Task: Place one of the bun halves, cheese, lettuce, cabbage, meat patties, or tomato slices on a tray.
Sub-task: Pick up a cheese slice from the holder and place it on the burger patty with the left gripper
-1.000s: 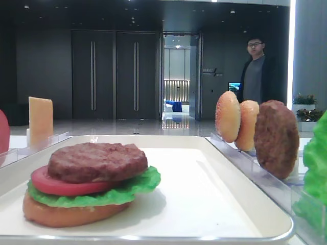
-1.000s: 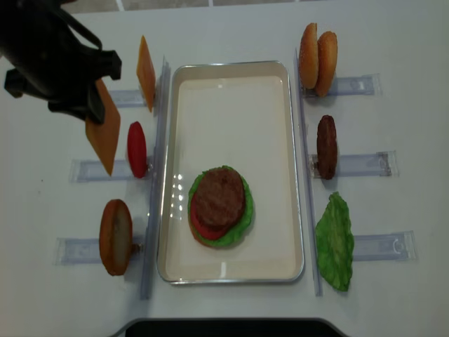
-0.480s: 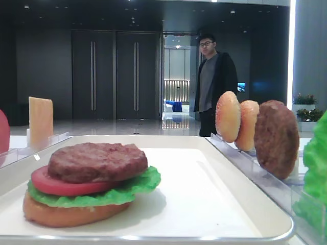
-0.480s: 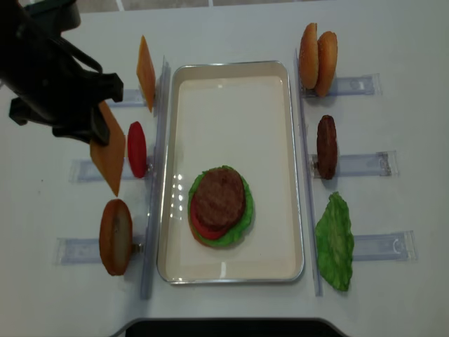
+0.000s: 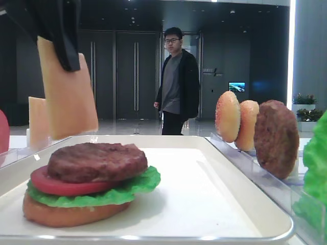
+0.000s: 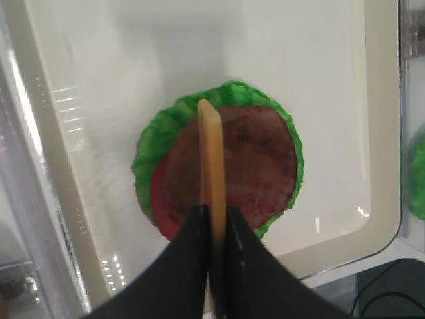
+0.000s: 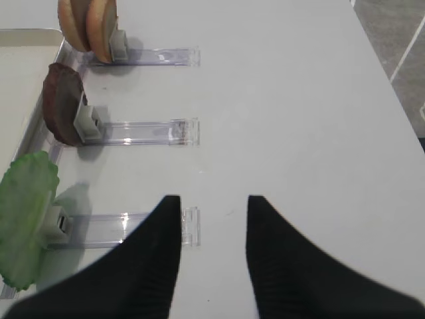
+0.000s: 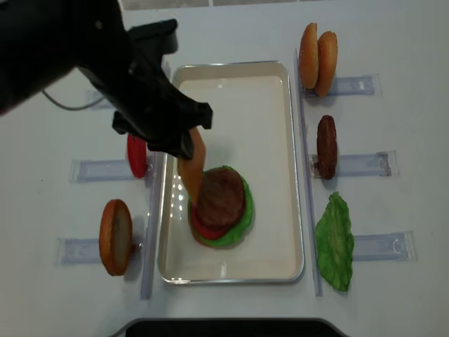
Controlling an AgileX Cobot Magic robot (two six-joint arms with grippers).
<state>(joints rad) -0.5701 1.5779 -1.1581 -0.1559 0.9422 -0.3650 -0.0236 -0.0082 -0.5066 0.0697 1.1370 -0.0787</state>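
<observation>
I have the left gripper [image 6: 212, 219] over the tray [image 8: 273, 119], its jaws clamped on one edge of the cheese [image 8: 192, 165] — the slice hangs on edge, tilted, above the half-built burger. From the left wrist camera the cheese [image 6: 212, 159] shows as a thin orange strip running toward 12 o'clock across the patty [image 6: 255, 166], with lettuce [image 6: 149, 146] ringing it and a sliver of tomato [image 6: 159, 206] at about 8 o'clock. The slice does not touch the patty. In the low front view the cheese [image 5: 69, 97] hangs clear above the stack at about 11 o'clock from it, and a second cheese slice [image 5: 37, 120] stands upright in its rack behind. From overhead the stack sits in the near half of the tray; at 9 o'clock from it, off the tray, a tomato slice [image 8: 135, 156] stands in a clear rack [image 8: 98, 170], and a bun half [image 8: 115, 236] stands nearer me. At 3 o'clock from the tray a spare patty [image 8: 326, 146] stands on edge, two bun halves [image 8: 317, 49] at about 1 o'clock, a lettuce leaf [image 8: 335, 242] at about 4. The right gripper [image 7: 212, 206] hovers over bare desk [image 7: 299, 100] beside the lettuce rack, jaws apart with nothing between them. A man in dark clothes [image 5: 176, 84] stands in the background.
</observation>
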